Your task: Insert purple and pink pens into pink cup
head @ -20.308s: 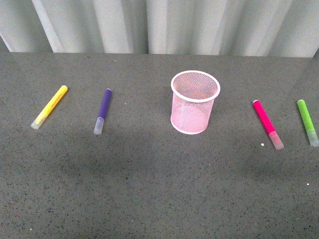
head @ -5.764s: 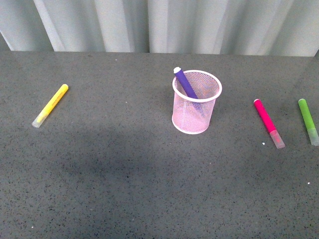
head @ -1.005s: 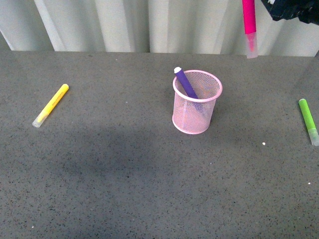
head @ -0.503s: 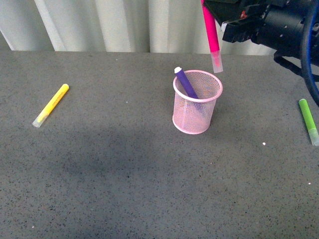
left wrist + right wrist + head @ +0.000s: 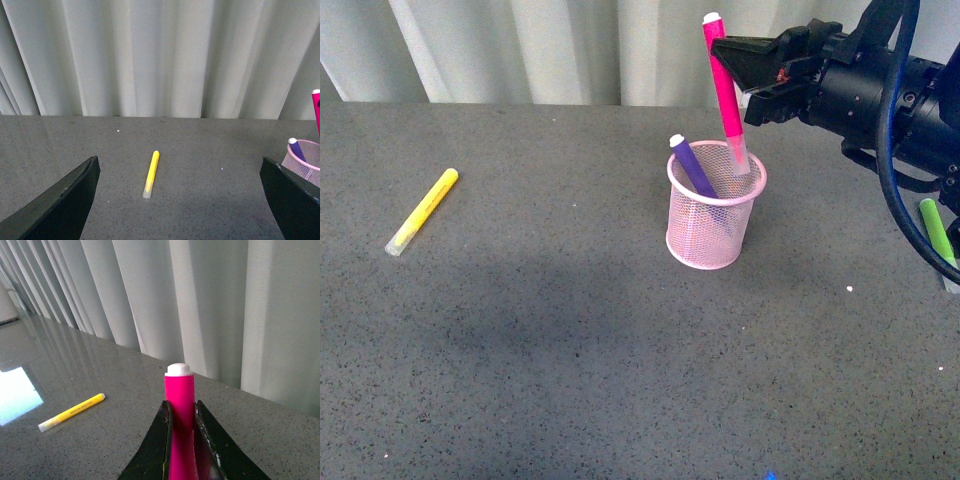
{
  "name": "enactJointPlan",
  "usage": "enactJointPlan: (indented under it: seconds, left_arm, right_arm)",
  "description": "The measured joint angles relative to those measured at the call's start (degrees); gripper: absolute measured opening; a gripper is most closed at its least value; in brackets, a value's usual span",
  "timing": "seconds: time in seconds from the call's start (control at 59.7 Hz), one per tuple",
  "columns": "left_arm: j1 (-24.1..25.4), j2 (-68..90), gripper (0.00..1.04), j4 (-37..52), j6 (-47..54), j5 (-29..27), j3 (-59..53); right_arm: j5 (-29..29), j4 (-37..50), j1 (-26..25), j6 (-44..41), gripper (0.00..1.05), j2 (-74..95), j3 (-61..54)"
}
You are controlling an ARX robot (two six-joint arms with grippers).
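Pink cup (image 5: 715,207) stands upright mid-table. Purple pen (image 5: 692,167) is inside, leaning toward the left rim, its end above the rim. Pink pen (image 5: 724,85) is near-vertical, clear cap down and just inside the cup mouth at the right side. Right gripper (image 5: 745,78) is clamped on the pink pen's barrel. Left gripper (image 5: 180,200): fingers spread wide, empty. Yellow marker (image 5: 420,211) lies far left; green marker (image 5: 936,232) far right, partly hidden.

Green marker (image 5: 937,232): partly hidden behind right arm cable. Pink pen (image 5: 180,425): lower length cut off in right wrist view. Pink cup (image 5: 306,165): cropped at left wrist view's edge.
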Motion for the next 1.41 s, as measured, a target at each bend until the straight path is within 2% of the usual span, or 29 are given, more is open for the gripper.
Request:
enactJointPlan:
  seconds: [0.419, 0.553, 0.855, 0.938, 0.989, 1.156, 1.29, 1.408]
  left_arm:
    - [0.0, 0.0, 0.98, 0.0, 0.0, 0.0, 0.0]
    - [0.0, 0.0, 0.98, 0.0, 0.0, 0.0, 0.0]
    - [0.0, 0.0, 0.98, 0.0, 0.0, 0.0, 0.0]
    - [0.0, 0.0, 0.98, 0.0, 0.0, 0.0, 0.0]
    - [0.0, 0.0, 0.98, 0.0, 0.0, 0.0, 0.0]
    - [0.0, 0.0, 0.98, 0.0, 0.0, 0.0, 0.0]
    - [0.0, 0.0, 0.98, 0.0, 0.0, 0.0, 0.0]
    - [0.0, 0.0, 0.98, 0.0, 0.0, 0.0, 0.0]
  right_arm:
    - [0.5, -0.3, 2.2, -0.2, 0.08, 2.7, 2.7]
    - [1.1, -0.5, 2.5, -0.1, 0.36, 2.7, 2.8]
    - [1.1, -0.5, 2.3, -0.1, 0.89, 2.6, 2.4]
    - [1.2, -0.5, 2.1, 0.0, 1.00, 2.0, 2.1]
    - [1.2, -0.5, 1.7, -0.1, 0.97, 1.2, 2.0]
    - [2.1, -1.9, -0.4, -0.1, 0.98, -3.7, 1.9]
    - [4.4, -4.0, -4.3, -0.1, 0.98, -11.1, 1.5]
    - [9.4, -9.4, -9.2, -1.3, 0.98, -19.8, -0.4]
